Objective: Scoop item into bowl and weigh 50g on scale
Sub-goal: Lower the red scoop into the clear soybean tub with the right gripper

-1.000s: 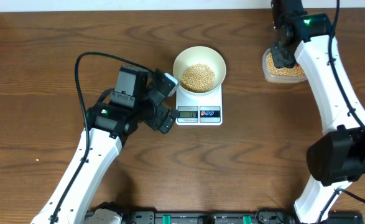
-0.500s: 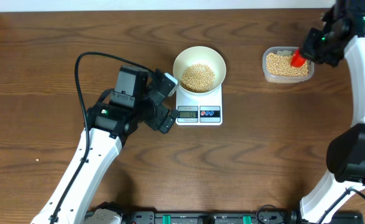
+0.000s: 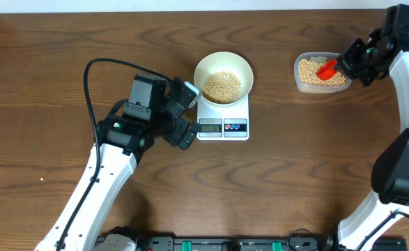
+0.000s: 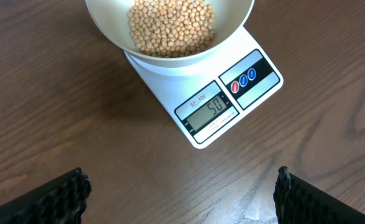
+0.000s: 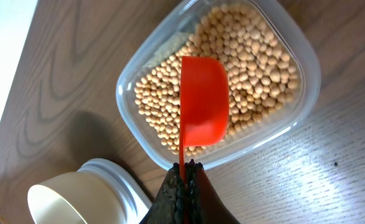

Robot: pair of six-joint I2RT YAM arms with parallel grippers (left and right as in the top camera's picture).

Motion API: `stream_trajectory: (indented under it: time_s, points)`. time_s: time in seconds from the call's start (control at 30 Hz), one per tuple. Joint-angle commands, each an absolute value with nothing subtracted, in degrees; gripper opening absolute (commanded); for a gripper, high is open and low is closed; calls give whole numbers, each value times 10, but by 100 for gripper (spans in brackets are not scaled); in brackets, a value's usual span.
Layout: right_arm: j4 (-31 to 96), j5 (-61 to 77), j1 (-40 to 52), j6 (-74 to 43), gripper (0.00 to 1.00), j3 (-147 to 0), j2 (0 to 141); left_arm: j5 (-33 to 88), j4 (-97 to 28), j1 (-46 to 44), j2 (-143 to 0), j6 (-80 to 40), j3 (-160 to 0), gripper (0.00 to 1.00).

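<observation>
Brown wood-grain table [image 3: 295,174] ran across the whole overhead view, with a pale strip along its far edge. Near the middle sat the scale [image 3: 223,124], and the bowl [image 3: 221,61] stood on its platform, covering most of it and leaving the front panel clear. Beans [image 3: 221,86] lay heaped in the bottom of the bowl, well below the rim. From the left wrist view the display [image 4: 208,109] read 50, with three round buttons [image 4: 243,81] beside it.

The left gripper [image 3: 187,115] hung just beside the scale's left edge, pointed toward it. Its jaws were spread wide and held nothing; both dark fingertips showed at the bottom corners of the left wrist view, with bare wood between them.

Well to the right, near the far edge, sat a clear tub [image 5: 125,109] holding more beans [image 5: 257,56] in a layer that covered most of its floor. The right gripper [image 5: 183,180] was at the tub's right side, its jaws pinched on the thin handle of a red scoop [image 5: 204,99]. The scoop's cup reached out over the beans in the tub, roughly at its middle. No beans showed on the red surface. Whether the cup touched the beans or hung just above them I could not tell.
</observation>
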State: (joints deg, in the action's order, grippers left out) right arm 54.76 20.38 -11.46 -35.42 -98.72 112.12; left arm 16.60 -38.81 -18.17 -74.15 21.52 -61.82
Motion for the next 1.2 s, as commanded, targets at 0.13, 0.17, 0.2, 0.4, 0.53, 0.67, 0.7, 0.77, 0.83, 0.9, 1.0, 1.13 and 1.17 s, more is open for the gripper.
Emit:
stream_trajectory:
  time_s: [0.13, 0.17, 0.2, 0.4, 0.53, 0.67, 0.7, 0.77, 0.83, 0.9, 1.0, 1.13, 1.17]
  points:
    - [550, 211, -123, -373, 3, -977, 1111, 175, -390, -181, -746, 224, -621, 96]
    - [553, 211, -124, -373, 5, -977, 1111, 175, -390, -181, -746, 224, -621, 96]
    - [557, 211, -125, -373, 9, -977, 1111, 175, -390, -181, -746, 224, -621, 96]
    - [594, 209, -135, -362, 32, -977, 1111, 175, -390, -181, -746, 224, -621, 96]
    - [617, 209, -142, -350, 43, -977, 1111, 175, -390, -181, -746, 224, -621, 96]
    - [630, 207, -147, -337, 59, -977, 1111, 175, -390, -181, -746, 224, -621, 96]
    - [633, 205, -147, -336, 62, -977, 1111, 175, -390, -181, -746, 224, -621, 96]
    - [638, 205, -147, -331, 65, -977, 1111, 175, -390, -181, -746, 224, -621, 96]
    - [645, 205, -147, -322, 66, -977, 1111, 175, -390, -181, -746, 224, -621, 96]
    - [654, 202, -147, -320, 67, -977, 1111, 175, -390, -181, -746, 224, -621, 96]
    - [667, 201, -147, -305, 68, -977, 1111, 175, -390, -181, -746, 224, -621, 96]
    - [684, 201, -147, -284, 72, -977, 1111, 175, -390, -181, -746, 224, -621, 96]
    - [686, 201, -147, -280, 73, -977, 1110, 175, -390, -181, -746, 224, -621, 96]
